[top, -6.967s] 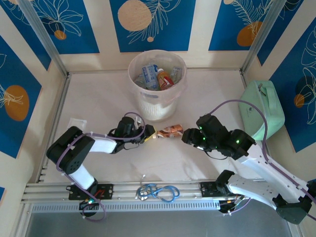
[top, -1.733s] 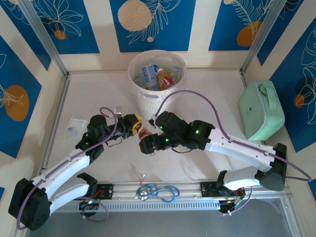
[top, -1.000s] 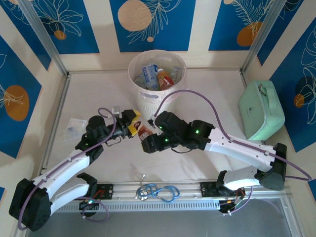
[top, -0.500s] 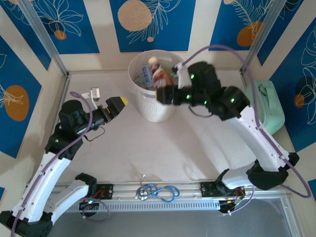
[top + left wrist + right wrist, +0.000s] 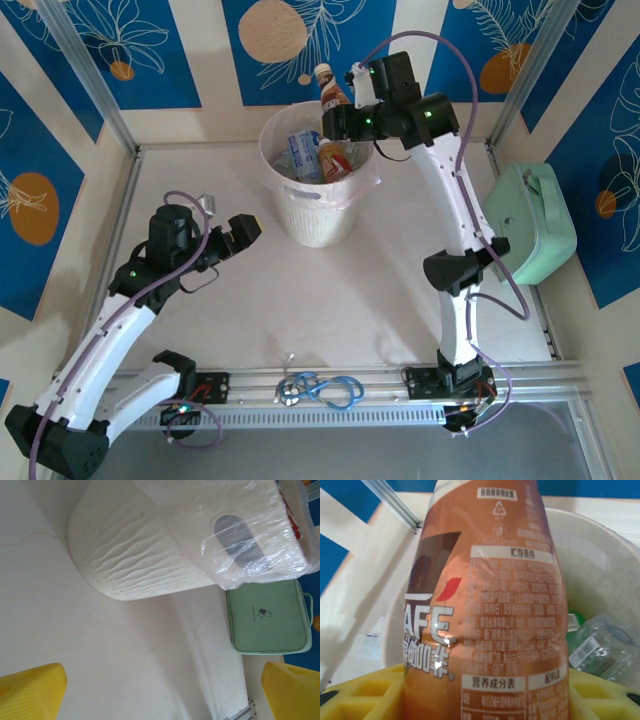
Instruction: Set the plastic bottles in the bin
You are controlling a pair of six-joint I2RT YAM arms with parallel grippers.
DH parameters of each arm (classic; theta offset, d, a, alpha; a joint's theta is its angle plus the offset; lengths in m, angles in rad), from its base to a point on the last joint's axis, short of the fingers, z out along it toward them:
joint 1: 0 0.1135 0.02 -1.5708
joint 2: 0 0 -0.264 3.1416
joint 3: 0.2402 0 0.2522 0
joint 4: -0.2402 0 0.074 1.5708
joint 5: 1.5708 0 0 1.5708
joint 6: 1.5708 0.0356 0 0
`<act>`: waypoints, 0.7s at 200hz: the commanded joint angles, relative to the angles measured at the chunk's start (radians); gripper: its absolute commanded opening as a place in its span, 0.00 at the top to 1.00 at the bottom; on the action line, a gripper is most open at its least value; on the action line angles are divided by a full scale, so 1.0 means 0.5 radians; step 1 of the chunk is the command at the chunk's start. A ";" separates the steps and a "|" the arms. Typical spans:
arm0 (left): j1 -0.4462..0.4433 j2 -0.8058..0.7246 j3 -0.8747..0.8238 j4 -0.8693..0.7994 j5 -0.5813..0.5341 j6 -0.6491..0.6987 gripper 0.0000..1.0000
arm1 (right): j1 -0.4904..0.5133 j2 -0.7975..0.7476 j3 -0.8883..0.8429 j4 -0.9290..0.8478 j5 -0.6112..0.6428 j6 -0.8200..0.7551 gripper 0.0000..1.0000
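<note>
A plastic bottle (image 5: pixel 331 94) with a brown coffee label and a pale cap hangs over the far rim of the round white bin (image 5: pixel 272 140). My right gripper (image 5: pixel 338 110) is shut on it. In the right wrist view the bottle (image 5: pixel 490 605) stands between yellow fingers (image 5: pixel 365 695), with the bin's rim (image 5: pixel 600 545) and a clear bottle (image 5: pixel 605 645) below. Several bottles (image 5: pixel 305 155) lie inside the bin. My left gripper (image 5: pixel 240 234) is open and holds nothing, left of the bin over the table. In the left wrist view its fingertips (image 5: pixel 30 690) stand wide apart, facing the bin's ribbed wall (image 5: pixel 140 545).
A mint-green case (image 5: pixel 530 225) lies at the table's right edge, also seen past the bin from the left wrist as the case (image 5: pixel 267 615). A clear liner bag (image 5: pixel 240 535) drapes over the bin's handle cut-out. A blue cable loop (image 5: pixel 320 388) rests on the near rail.
The right arm has carried the brown bottle from mid-table up over the bin. The left gripper let go of it, opened wide and drew back to the left.
</note>
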 commanded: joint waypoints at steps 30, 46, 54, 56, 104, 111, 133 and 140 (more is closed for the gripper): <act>0.044 0.053 -0.038 0.027 -0.036 0.033 0.04 | 0.022 0.025 -0.079 -0.024 0.230 -0.305 0.47; 0.047 0.058 -0.061 0.048 -0.028 0.018 0.04 | 0.032 0.048 -0.089 -0.016 0.283 -0.332 0.34; 0.048 0.058 -0.072 0.061 -0.022 0.007 0.04 | 0.035 0.063 -0.089 -0.016 0.303 -0.332 0.24; 0.050 0.059 -0.076 0.068 -0.021 0.004 0.04 | 0.035 0.065 -0.089 -0.016 0.308 -0.330 0.22; 0.061 0.061 -0.141 0.128 0.000 -0.038 0.05 | 0.075 0.030 -0.121 -0.014 0.433 -0.200 0.20; 0.062 0.056 -0.149 0.134 0.004 -0.041 0.05 | 0.101 -0.009 -0.166 -0.003 0.476 -0.186 0.21; 0.075 0.043 -0.166 0.138 0.012 -0.041 0.06 | 0.184 -0.143 -0.361 0.073 0.638 -0.116 0.30; 0.078 0.041 -0.172 0.140 0.018 -0.044 0.07 | 0.190 -0.179 -0.418 0.093 0.643 -0.077 0.33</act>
